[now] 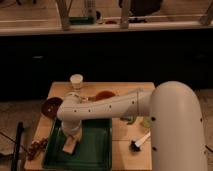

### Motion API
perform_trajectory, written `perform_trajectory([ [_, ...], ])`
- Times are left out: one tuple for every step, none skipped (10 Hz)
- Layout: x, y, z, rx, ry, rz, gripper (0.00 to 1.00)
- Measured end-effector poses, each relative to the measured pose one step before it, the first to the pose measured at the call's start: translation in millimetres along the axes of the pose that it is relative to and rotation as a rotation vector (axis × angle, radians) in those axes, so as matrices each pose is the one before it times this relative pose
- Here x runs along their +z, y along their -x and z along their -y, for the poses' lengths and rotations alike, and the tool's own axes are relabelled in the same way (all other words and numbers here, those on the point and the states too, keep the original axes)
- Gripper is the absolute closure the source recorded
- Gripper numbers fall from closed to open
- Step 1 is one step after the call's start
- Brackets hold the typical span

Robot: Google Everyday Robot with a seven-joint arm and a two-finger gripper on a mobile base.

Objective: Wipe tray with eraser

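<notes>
The dark green tray (95,145) lies on the front left of the wooden table. The eraser (70,145), a tan block, rests tilted on the tray's left part. My white arm reaches from the right across the table and bends down over the tray. My gripper (71,136) points down right on top of the eraser, at the tray's left side. The arm's wrist hides the grip itself.
A white cup (76,81) stands at the table's back left. A dark brown bowl (51,106) sits at the left edge, an orange bowl (104,95) behind the arm. A white-handled black brush (139,142) lies right of the tray. Small brown items (36,146) lie at the front left edge.
</notes>
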Motion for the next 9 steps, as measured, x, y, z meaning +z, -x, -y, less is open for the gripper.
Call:
perform_trajectory([
  [1.52, 3.72, -6.59, -0.00152, 0.00674, 0.00855, 1.0],
  [-0.44, -1.05, -16.67, 0.01478, 0.0094, 0.00464, 1.0],
  [-1.76, -2.96, -12.79, 0.01454, 0.00521, -0.00012, 1.0],
  [-2.72, -5.75, -17.66, 0.02397, 0.00586, -0.00407, 1.0],
  [-4.32, -8.47, -12.57, 0.02622, -0.00058, -0.01119, 1.0],
  [-3.43, -9.82, -6.54, 0.02255, -0.00136, -0.012, 1.0],
  [-2.48, -9.47, -1.3, 0.01038, -0.00253, -0.0114, 1.0],
  [-2.29, -7.59, 2.75, 0.00307, -0.00301, -0.01116, 1.0],
  [-0.73, -6.4, 10.33, -0.00531, -0.00865, -0.00963, 1.0],
])
